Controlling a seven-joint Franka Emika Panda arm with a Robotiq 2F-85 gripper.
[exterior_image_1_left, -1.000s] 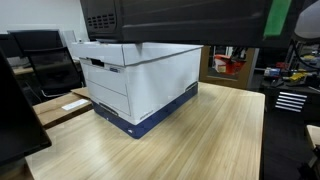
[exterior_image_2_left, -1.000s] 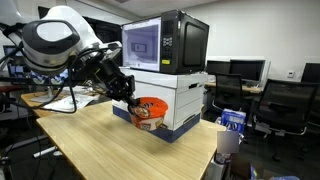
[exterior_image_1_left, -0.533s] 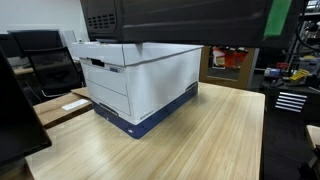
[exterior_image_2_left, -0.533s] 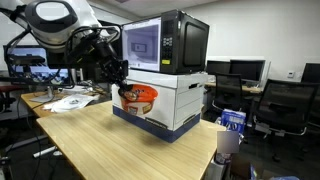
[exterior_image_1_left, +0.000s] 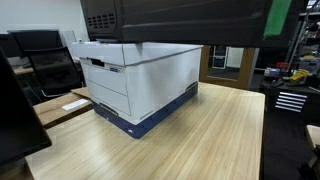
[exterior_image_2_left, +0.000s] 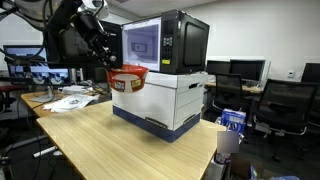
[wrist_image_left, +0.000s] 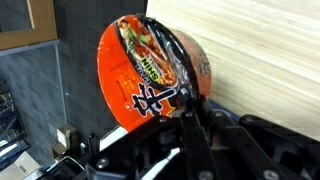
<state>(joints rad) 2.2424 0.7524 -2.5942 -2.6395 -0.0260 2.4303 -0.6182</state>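
Note:
My gripper (exterior_image_2_left: 110, 66) is shut on an orange instant noodle bowl (exterior_image_2_left: 127, 79) and holds it in the air, left of the white and blue cardboard box (exterior_image_2_left: 170, 100) and above the wooden table (exterior_image_2_left: 110, 140). In the wrist view the bowl (wrist_image_left: 150, 75) hangs tilted from its rim, pinched between my fingers (wrist_image_left: 190, 100). A black microwave (exterior_image_2_left: 165, 44) stands on top of the box. The other exterior view shows the box (exterior_image_1_left: 140, 85) and the microwave (exterior_image_1_left: 180, 20), but not my gripper or the bowl.
Papers (exterior_image_2_left: 70, 100) lie on a desk behind the table's left end. A blue box (exterior_image_2_left: 228, 140) stands just past the table's right edge. Office chairs (exterior_image_2_left: 285, 105) and monitors (exterior_image_2_left: 245, 70) stand behind. A dark screen edge (exterior_image_1_left: 15, 110) fills the near left.
My gripper has lifted the noodle bowl from low beside the box's base up and to the left, to about the height of the box's lid. The arm has risen with it.

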